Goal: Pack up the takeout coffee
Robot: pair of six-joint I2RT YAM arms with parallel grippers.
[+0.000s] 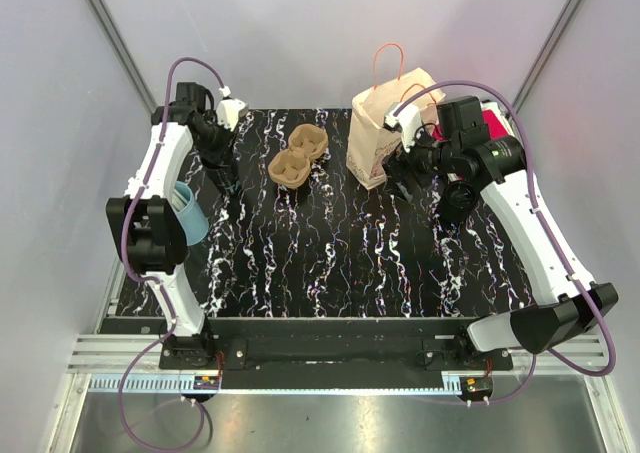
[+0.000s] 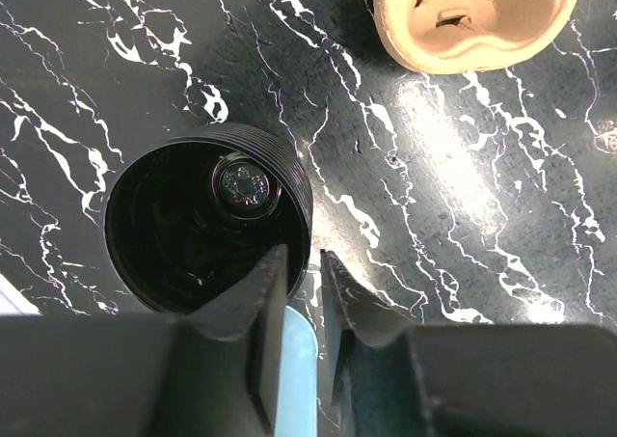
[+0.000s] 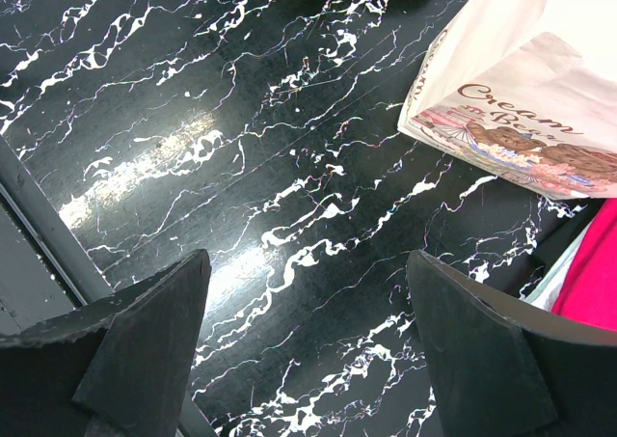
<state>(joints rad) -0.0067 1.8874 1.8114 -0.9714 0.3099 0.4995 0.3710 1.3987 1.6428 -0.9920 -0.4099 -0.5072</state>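
Observation:
A black cup (image 2: 164,254) stands upright and open on the marbled table, at the left in the top view. My left gripper (image 2: 304,256) is slightly open just above its rim; in the top view it is at the back left (image 1: 226,178). A tan pulp cup carrier (image 1: 298,157) lies behind the middle, its edge showing in the left wrist view (image 2: 472,32). A paper bag (image 1: 385,133) with an orange handle stands at the back right. My right gripper (image 3: 304,292) is open and empty above the table, just beside the bag (image 3: 521,80).
A light blue cup (image 1: 190,213) lies by the left arm's lower link, close to the table's left edge. A pink item (image 1: 492,128) sits behind the right arm, also in the right wrist view (image 3: 590,273). Grey walls enclose the table.

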